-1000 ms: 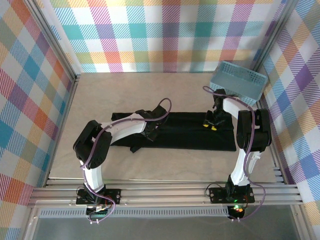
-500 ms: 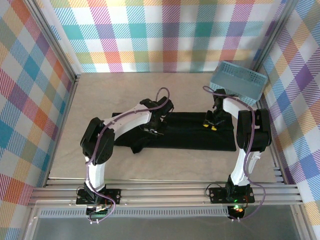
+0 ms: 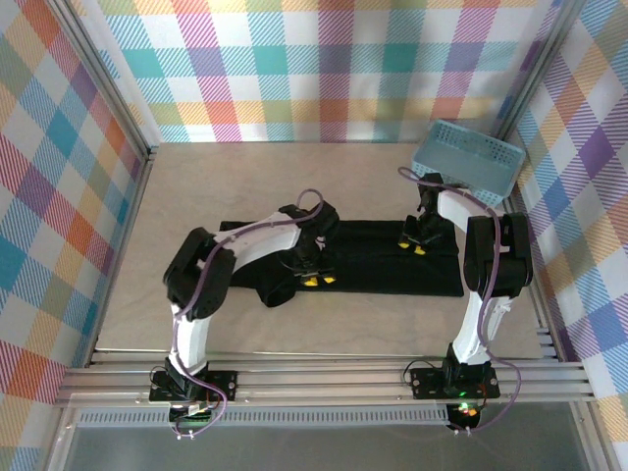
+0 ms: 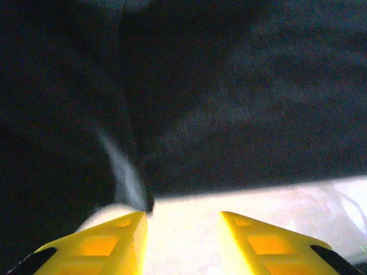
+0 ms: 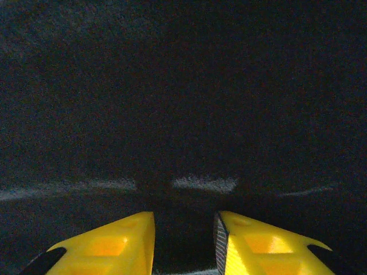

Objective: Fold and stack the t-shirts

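Observation:
One black t-shirt (image 3: 383, 265) lies flat as a long strip across the middle of the table. My left gripper (image 3: 316, 281) is at the shirt's near edge, left of centre. In the left wrist view the left gripper (image 4: 183, 215) is open over bare tabletop, and the t-shirt (image 4: 229, 97) has its hem just beyond the fingertips. My right gripper (image 3: 413, 246) rests on the shirt's right part. There the right gripper (image 5: 183, 213) has its jaws parted, with flat t-shirt fabric (image 5: 183, 103) beneath and nothing pinched between them.
A light blue mesh basket (image 3: 466, 162) sits tilted at the back right corner, just behind the right arm. Checked cloth walls and metal posts enclose the table (image 3: 245, 186). Bare tabletop lies behind the shirt and along its front.
The left gripper moved from over the shirt toward its near edge, and its jaws opened slightly wider. A small bump of fabric at the shirt's front left shifted slightly. The right arm stayed still.

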Robot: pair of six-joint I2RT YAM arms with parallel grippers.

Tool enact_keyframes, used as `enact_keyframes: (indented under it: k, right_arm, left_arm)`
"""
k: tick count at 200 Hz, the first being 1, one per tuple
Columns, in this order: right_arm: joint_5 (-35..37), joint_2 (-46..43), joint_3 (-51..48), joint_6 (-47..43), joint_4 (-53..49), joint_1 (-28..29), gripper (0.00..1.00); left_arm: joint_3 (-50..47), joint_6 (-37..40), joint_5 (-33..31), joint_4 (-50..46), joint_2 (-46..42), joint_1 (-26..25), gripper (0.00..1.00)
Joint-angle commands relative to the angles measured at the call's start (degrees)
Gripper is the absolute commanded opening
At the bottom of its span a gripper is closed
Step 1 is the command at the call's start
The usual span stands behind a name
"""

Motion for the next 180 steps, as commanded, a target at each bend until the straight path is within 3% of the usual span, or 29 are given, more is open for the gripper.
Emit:
enact_keyframes:
  k: [1, 29, 47, 62, 101, 148, 180]
  right_arm:
    - [-0.85, 1.37, 1.73, -1.05, -1.44, 0.26, 0.33]
    - [-1.1, 1.62, 1.9, -0.96, -1.29, 0.26, 0.33]
    - [-1.2, 1.79, 1.99, -0.94, -1.39, 0.22, 0.33]
    - [-1.11, 1.83, 2.08, -1.11, -1.52, 0.26, 0.33]
    - [-0.76, 1.76, 2.07, -1.03, -1.85, 0.26, 0.33]
    - [-0.76, 1.94, 2.17, -0.76, -1.71, 0.26, 0.33]
    - [-0.76, 1.9, 1.99, -0.81, -1.73, 0.26, 0.33]
  left_arm:
    - [-6.09, -4.54, 1.48, 3.3, -9.49, 4.04, 0.41]
    - [-11.54, -5.35, -3.48, 3.9, -15.46, 9.68, 0.42]
    - [-11.23, -3.08, -1.23, 6.45, -11.92, 10.93, 0.33]
    - [-7.92, 1.36, -0.62, 6.55, -8.02, 9.69, 0.34]
    - [1.84, 14.78, -7.75, -2.35, -0.76, 3.19, 0.43]
    - [4.75, 17.73, -11.68, -6.11, 5.04, -0.98, 0.43]
    - [6.91, 17.91, -12.8, -6.49, 7.48, -2.55, 0.33]
